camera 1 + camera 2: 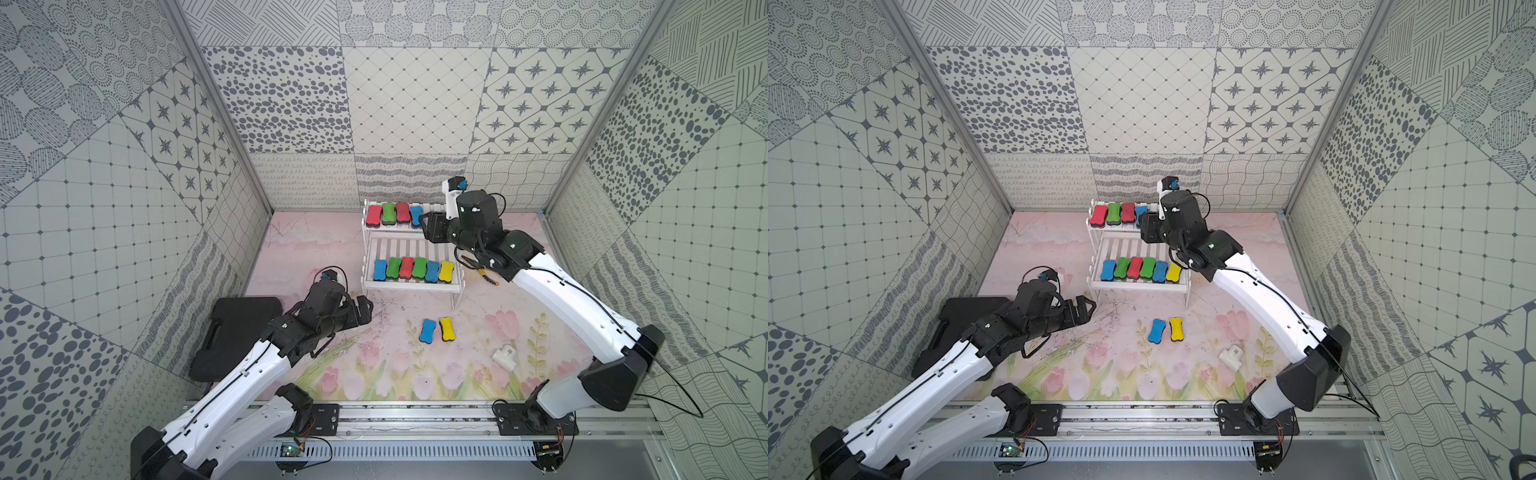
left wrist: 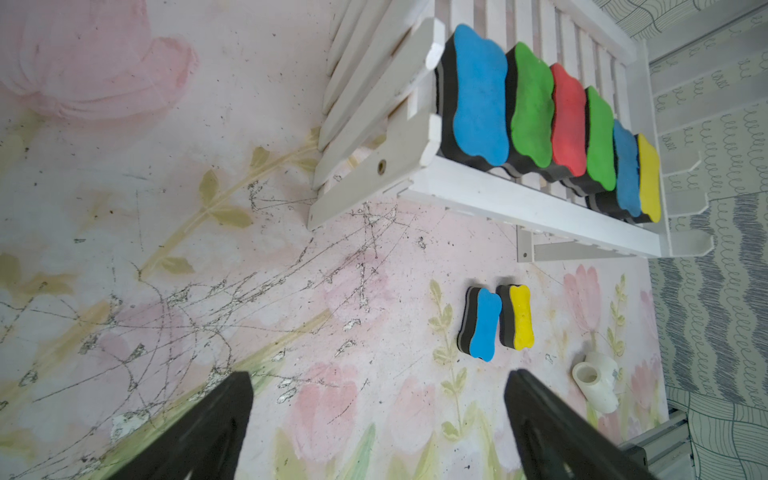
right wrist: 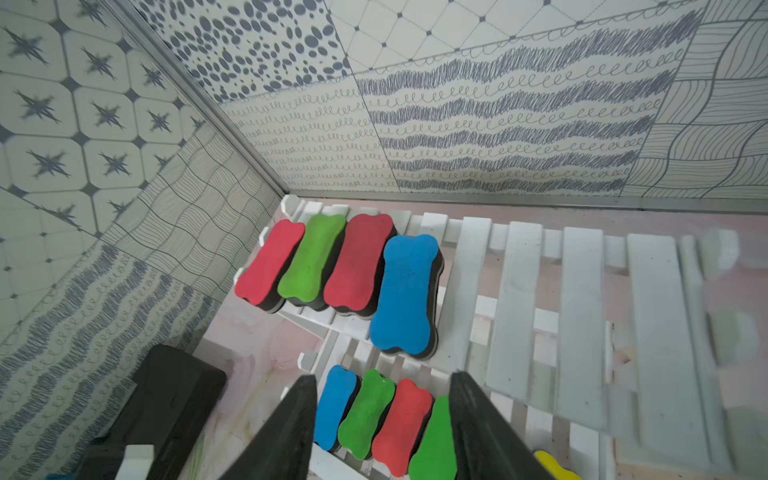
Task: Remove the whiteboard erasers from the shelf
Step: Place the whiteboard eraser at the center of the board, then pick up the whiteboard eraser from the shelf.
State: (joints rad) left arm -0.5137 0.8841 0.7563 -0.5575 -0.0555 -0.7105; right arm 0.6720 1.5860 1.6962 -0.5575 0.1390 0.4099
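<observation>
Close up, the left pincer (image 2: 378, 374) is spread wide and holds nothing. Off to its side lies a flat black plastic case (image 1: 237, 328). Ahead of it stands the white slatted two-step shelf (image 1: 411, 286). Ten small bone-shaped whiteboard erasers (image 1: 419, 268), bright on top and dark felt below, sit on it: six low, four high. Two loose erasers (image 1: 427, 330), blue and yellow, already lie on the flowery mat (image 1: 374, 374) just ahead of this pincer.

The right pincer (image 3: 382, 376) is half open and empty, up over the shelf. Just ahead of it lies the blue eraser (image 3: 405, 295) ending the high row. Picking that one looks like the job now. Next it should drop with one finger on each side and squeeze. A red eraser (image 3: 359, 262) sits tight against it, leaving a finger little room. Yellow-handled pliers (image 1: 488, 278) peek out under the right arm, and a white plastic pipe piece (image 1: 505, 357) lies well away; neither blocks it.
</observation>
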